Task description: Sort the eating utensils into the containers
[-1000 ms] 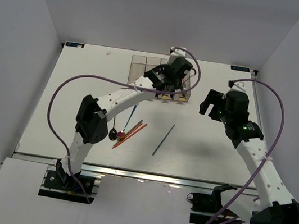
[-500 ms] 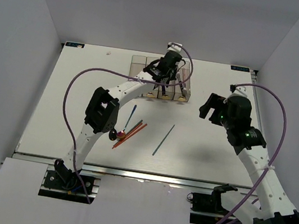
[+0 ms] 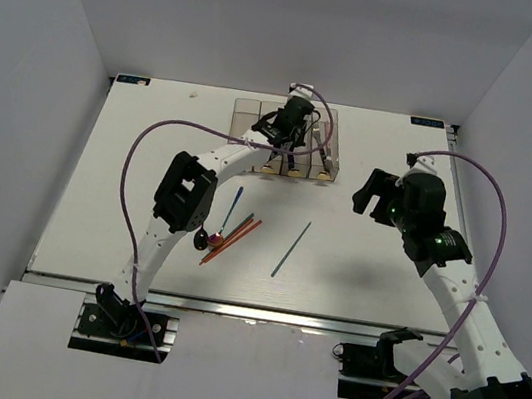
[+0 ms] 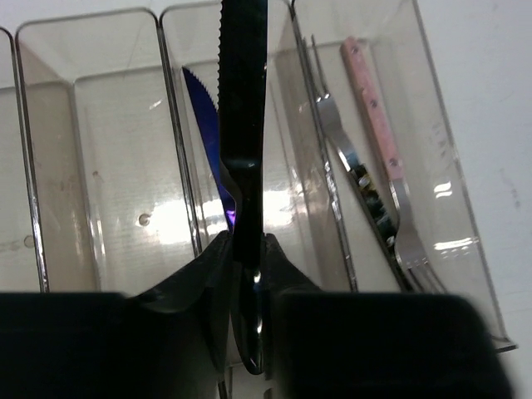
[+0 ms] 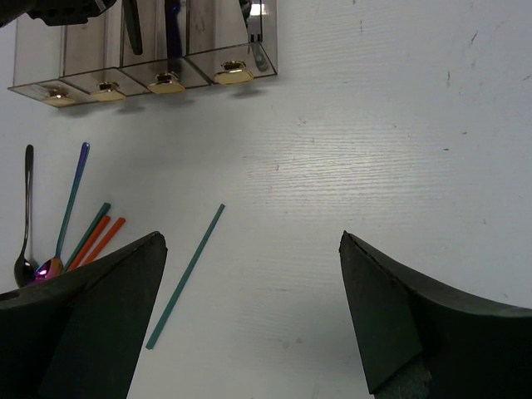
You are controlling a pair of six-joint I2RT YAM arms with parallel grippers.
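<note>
My left gripper is shut on a black serrated knife and holds it lengthwise above the row of containers, over the wall beside the bin with a blue knife. The rightmost bin holds a silver fork and a pink-handled fork. In the top view the left gripper is over the containers. My right gripper is open and empty, above bare table right of the bins. A teal chopstick, orange chopsticks, a blue spoon and a black spoon lie loose on the table.
The loose utensils lie together in the middle of the white table, in front of the bins, with the teal chopstick apart on the right. Grey walls enclose the table on three sides. The left arm's purple cable loops over the left half.
My left gripper has come down toward the row of bins with the black knife, shifting only slightly left. The right gripper has shifted slightly and stays open.
</note>
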